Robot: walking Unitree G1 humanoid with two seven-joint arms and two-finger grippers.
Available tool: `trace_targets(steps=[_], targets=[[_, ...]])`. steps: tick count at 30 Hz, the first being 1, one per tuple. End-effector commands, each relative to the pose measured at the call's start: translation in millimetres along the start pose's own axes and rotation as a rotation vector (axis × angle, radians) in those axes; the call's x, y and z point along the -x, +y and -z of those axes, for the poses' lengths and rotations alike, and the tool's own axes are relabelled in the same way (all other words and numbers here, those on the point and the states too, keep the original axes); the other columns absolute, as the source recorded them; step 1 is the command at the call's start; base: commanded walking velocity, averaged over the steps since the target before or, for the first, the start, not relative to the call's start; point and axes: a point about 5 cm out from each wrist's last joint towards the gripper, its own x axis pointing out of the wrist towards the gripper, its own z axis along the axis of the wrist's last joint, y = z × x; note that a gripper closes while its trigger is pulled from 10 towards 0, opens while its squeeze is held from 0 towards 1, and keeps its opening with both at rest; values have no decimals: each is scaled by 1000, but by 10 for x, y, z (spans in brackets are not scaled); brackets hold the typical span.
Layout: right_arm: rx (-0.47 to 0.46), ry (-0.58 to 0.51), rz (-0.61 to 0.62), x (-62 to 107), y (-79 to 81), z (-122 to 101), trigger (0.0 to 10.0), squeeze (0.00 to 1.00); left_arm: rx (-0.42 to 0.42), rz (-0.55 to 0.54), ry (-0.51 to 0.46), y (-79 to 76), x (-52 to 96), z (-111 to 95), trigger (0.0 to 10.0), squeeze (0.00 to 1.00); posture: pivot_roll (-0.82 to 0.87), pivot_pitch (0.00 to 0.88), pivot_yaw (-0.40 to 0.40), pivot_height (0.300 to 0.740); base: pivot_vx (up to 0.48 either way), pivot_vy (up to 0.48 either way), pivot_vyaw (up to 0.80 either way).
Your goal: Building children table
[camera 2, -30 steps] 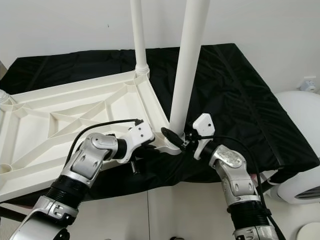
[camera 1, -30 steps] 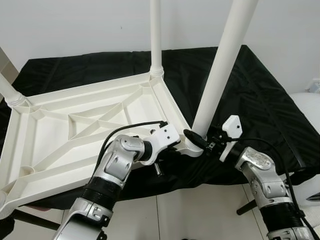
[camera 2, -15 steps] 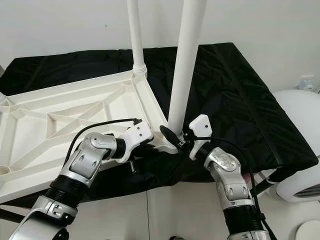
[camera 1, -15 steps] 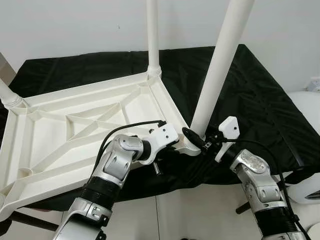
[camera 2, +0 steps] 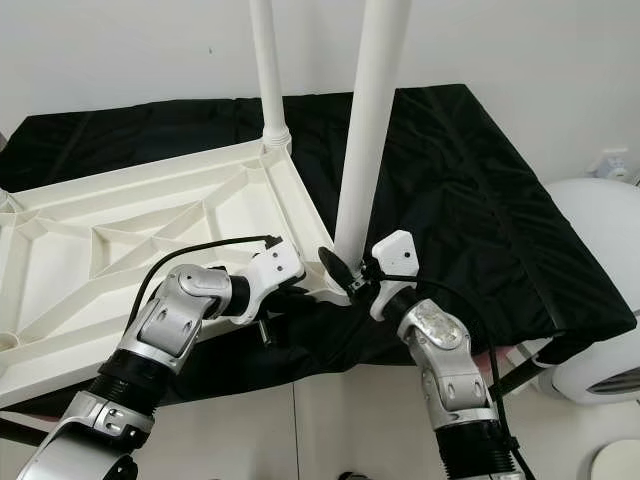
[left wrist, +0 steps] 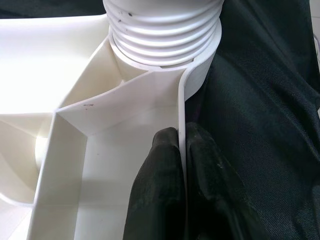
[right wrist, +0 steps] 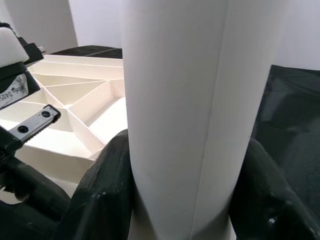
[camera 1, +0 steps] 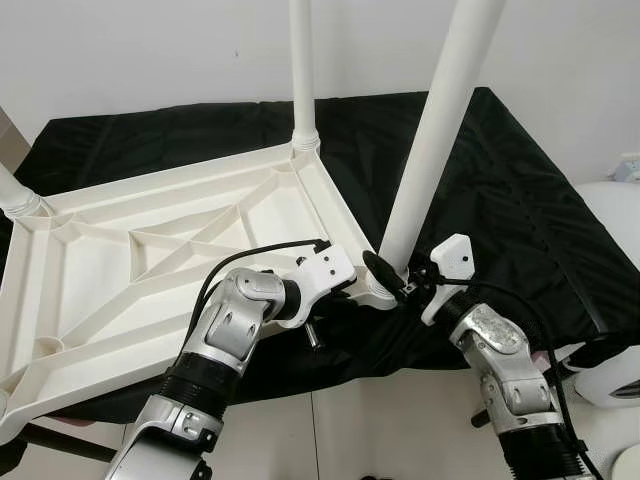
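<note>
An upturned white plastic table top [camera 1: 150, 250] lies on a black cloth. A white leg [camera 1: 430, 150] stands in its near right corner socket. My right gripper [camera 1: 395, 282] is shut on this leg just above the socket; in the right wrist view, black fingers [right wrist: 107, 185] press on both sides of the leg [right wrist: 175, 100]. My left gripper [camera 1: 350, 290] is shut on the table top's rim beside that corner. The left wrist view shows its fingers [left wrist: 160, 170] pinching the thin rim wall [left wrist: 181, 100] below the leg's threaded collar [left wrist: 162, 30].
A second leg [camera 1: 302, 70] stands at the far corner and a third [camera 1: 15, 190] at the left corner. The black cloth [camera 1: 500, 180] covers the work surface up to the white wall. A white rounded object [camera 1: 620, 230] sits at the right, with tiled floor [camera 1: 400, 420] below.
My right forearm has swung left, closer under the near leg, with the gripper still on the leg. The left gripper keeps its pinch on the rim.
</note>
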Motion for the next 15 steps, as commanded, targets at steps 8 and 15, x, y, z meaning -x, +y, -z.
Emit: trace_targets(steps=[8, 15], targets=[[-34, 55, 46, -14, 139, 117, 10000, 0, 19, -185, -12, 80, -6, 17, 10000, 0, -138, 141, 82, 740, 0, 0, 0], [-22, 43, 82, -26, 162, 89, 10000, 0, 19, -187, -11, 85, -1, 19, 10000, 0, -138, 144, 85, 740, 0, 0, 0]])
